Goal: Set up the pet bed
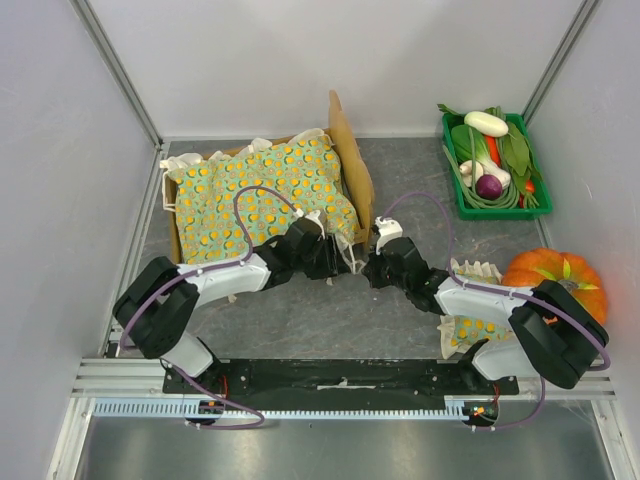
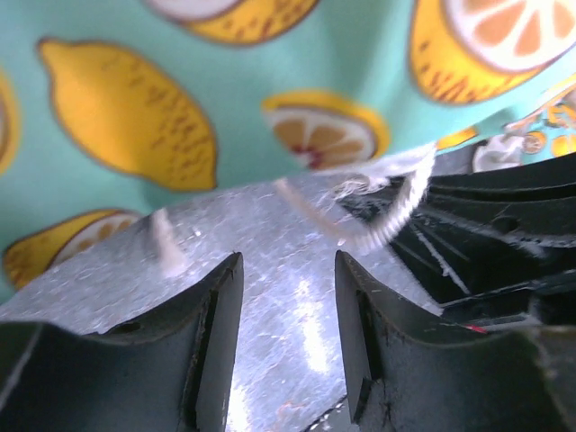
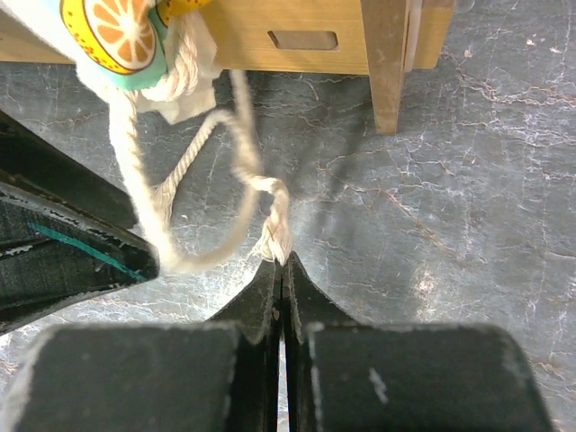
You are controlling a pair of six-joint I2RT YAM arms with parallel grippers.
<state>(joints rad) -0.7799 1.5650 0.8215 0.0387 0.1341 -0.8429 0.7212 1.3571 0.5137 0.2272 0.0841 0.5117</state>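
Observation:
The light-wood pet bed (image 1: 352,160) stands at the back left, its tall headboard on the right. The green orange-dotted blanket (image 1: 260,190) is draped over it and hides the base. My left gripper (image 1: 325,255) is open at the blanket's near right corner; in the left wrist view its open jaws (image 2: 288,270) sit just under the blanket's edge (image 2: 270,81), holding nothing. My right gripper (image 1: 375,262) is shut on a white twisted cord (image 3: 274,220) hanging from the blanket's corner, in front of the bed's wooden side (image 3: 297,36). The matching pillow (image 1: 468,330) lies partly under the right arm.
A green tray (image 1: 455,190) of toy vegetables stands at the back right. An orange pumpkin (image 1: 560,275) sits at the right edge. Grey walls close in the left, back and right sides. The two grippers are close together near the bed's front right leg (image 3: 387,72).

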